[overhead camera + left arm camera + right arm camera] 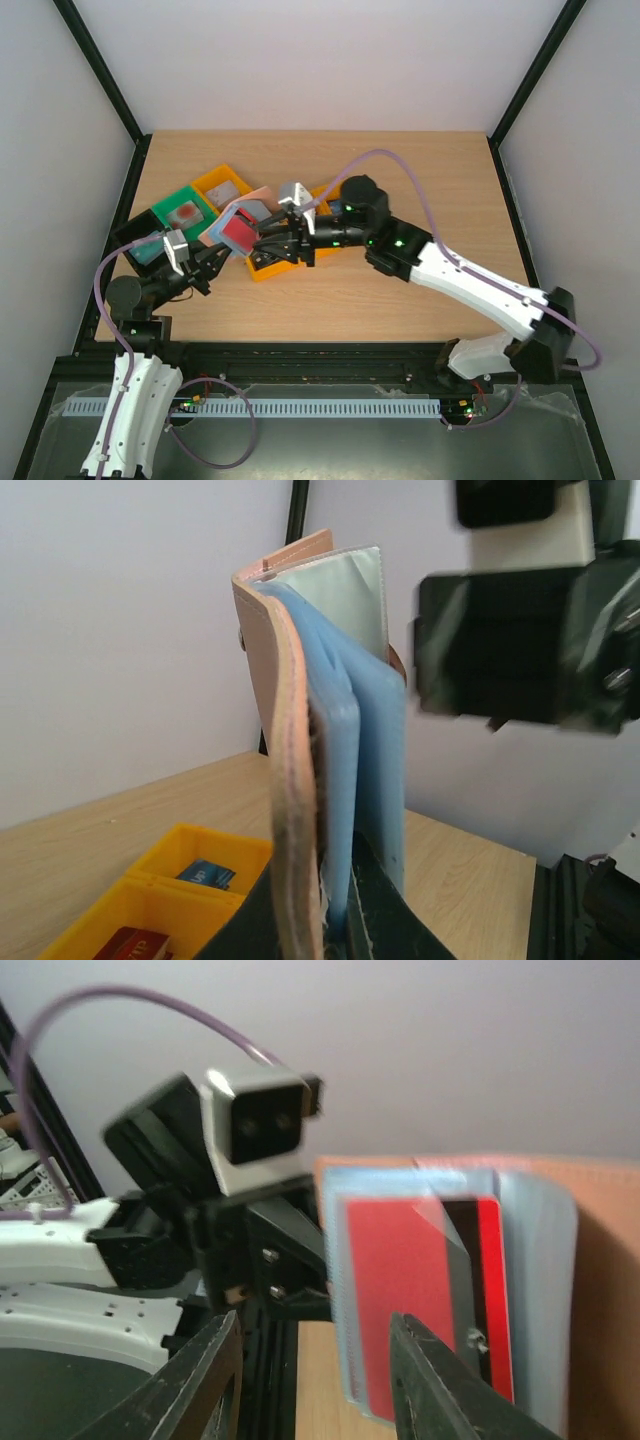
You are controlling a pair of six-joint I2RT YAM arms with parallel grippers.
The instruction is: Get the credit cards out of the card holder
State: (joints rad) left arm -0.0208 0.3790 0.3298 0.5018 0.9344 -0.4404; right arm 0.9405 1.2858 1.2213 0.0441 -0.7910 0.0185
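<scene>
Scene: Two robot arms are meeting above the left half of a wooden bench (400, 170), the left arm from 7 o'clock and the right arm from 3 o'clock in the top view.
Card holder: The card holder (280, 730) is standing open and upright, lifted off the bench. In the top view it is hanging roughly at 9 o'clock from the bench's middle.
Left hand: The left hand (318, 925) is clenching the holder's lower edge. One finger is pressing on the tan cover side and the other on the lining side.
Right hand: The right hand (315, 1325) is pointing at the holder with its fingers spread apart, released and gripping nothing. A sleeve edge is showing in the gap between the fingers, and whether either finger is touching it cannot be told.
Red card: A red card (400, 1290) is sitting inside a clear sleeve and facing the right wrist camera, with a dark stripe running down near its 3 o'clock edge.
Sleeves: Light blue sleeves (365, 740) are fanning out beside the tan cover, and a paler one (345, 590) is rising above them at 12 o'clock.
Orange bin: In the left wrist view an orange bin (165, 865) is lying on the bench at 7 o'clock from the holder, holding a blue card (208, 873) in one compartment.
Green bin: A green bin (165, 213) is sitting at 9 o'clock from the holder in the top view.
</scene>
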